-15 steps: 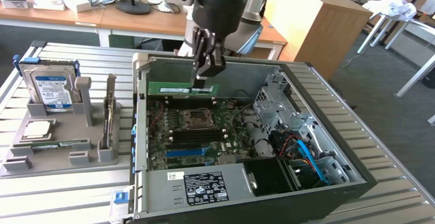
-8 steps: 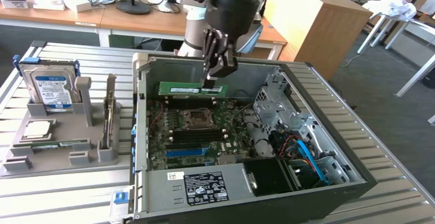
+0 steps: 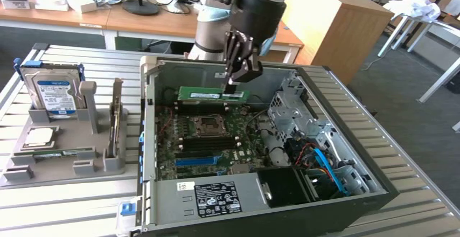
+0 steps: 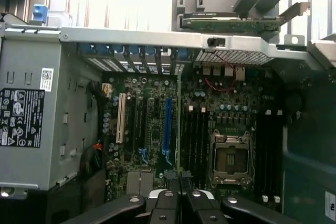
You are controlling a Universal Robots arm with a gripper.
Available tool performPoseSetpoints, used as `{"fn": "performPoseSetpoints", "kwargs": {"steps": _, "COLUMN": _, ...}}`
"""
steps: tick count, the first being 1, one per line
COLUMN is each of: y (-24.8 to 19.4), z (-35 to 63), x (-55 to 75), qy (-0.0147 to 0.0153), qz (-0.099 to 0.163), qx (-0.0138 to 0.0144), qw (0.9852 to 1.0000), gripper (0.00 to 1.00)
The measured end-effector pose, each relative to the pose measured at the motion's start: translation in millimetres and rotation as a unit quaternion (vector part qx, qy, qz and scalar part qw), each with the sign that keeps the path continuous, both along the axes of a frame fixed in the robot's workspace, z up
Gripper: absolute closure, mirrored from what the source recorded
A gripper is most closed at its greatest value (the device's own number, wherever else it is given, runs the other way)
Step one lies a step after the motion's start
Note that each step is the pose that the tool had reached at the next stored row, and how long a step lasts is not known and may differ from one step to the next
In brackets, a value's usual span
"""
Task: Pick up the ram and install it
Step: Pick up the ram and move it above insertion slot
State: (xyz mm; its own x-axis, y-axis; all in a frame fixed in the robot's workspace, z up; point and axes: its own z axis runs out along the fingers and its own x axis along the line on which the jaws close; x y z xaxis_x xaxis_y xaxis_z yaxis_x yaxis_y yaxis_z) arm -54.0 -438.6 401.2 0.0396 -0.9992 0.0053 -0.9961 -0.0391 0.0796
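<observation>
The ram [image 3: 204,93] is up in the air, pinched at one end in my closed tool [image 3: 234,90], inside the open computer case [image 3: 363,148], over the motherboard [image 3: 208,143] slots near its one processor socket [image 3: 213,123]. It's picked up but not seated; I reckon seating needs its edge squared over a slot. One ram here, and another ram and one hard drive [image 3: 51,92] out on the tabletop [image 3: 57,204].

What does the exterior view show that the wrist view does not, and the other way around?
Exterior view: the hard drive standing in the grey holder beside the computer case, and the green face of the ram.
Wrist view: the white slot on the motherboard.
Both: the hand, shut on the ram, the processor socket and the black sticker.
</observation>
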Motion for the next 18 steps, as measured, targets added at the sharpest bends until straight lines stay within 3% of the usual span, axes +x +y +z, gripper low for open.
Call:
{"fn": "performPoseSetpoints", "kwargs": {"steps": 8, "y": 0.0, "z": 0.0, "x": 15.4, "qy": 0.0023, "qz": 0.0, "qx": 0.0, "qw": 1.0, "gripper": 0.88}}
{"fn": "performPoseSetpoints", "kwargs": {"steps": 18, "y": 0.0, "z": -0.1, "x": 16.5, "qy": 0.0017, "qz": 0.003, "qx": 0.0, "qw": 1.0, "gripper": 0.88}}
